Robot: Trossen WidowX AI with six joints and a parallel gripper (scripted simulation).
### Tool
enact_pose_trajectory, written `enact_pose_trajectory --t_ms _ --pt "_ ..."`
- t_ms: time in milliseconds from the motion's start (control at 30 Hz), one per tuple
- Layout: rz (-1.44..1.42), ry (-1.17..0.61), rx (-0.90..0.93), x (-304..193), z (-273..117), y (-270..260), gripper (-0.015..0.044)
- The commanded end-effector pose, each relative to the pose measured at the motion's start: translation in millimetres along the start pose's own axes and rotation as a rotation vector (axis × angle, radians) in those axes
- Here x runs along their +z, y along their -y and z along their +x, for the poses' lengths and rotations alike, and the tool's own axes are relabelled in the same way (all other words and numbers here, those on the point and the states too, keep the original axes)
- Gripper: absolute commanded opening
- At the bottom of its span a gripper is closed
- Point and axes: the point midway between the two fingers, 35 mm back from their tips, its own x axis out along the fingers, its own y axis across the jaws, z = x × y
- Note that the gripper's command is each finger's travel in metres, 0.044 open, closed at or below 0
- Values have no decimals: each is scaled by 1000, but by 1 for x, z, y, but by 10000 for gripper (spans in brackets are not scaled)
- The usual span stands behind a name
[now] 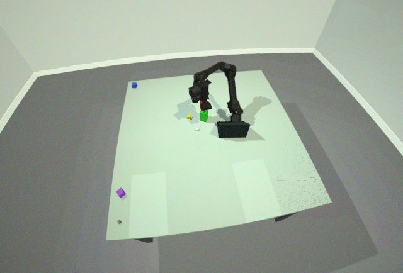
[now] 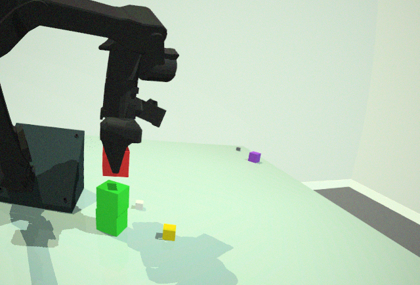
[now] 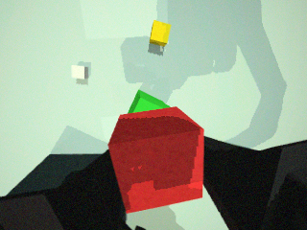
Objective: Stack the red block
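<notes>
Clamped on the solid red cube (image 1: 204, 104), the black parallel-jaw gripper (image 1: 204, 105) hung right over the two-block green tower (image 1: 203, 115) in the top view. Exterior view: a clear gap separated cube and tower. Wrist view: the cube hid most of the tower, so alignment seemed slightly off; an off-centre release might tip it or topple the tower.

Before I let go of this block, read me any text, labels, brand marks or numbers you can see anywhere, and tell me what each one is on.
None: no view shows any readable word, number, label or sign.
The red block in the gripper, the green tower, the yellow block, the white block, the purple block and the arm's base all have plain faces.
</notes>
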Motion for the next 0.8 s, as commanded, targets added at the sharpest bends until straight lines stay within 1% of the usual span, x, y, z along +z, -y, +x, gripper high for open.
enact_pose_trajectory --t_ms 0,300,767 --pt "-8 -1 -6 -2 1 2 0" --pt "-7 0 -6 -2 28 2 0" --pt "-7 -1 -6 -2 29 2 0"
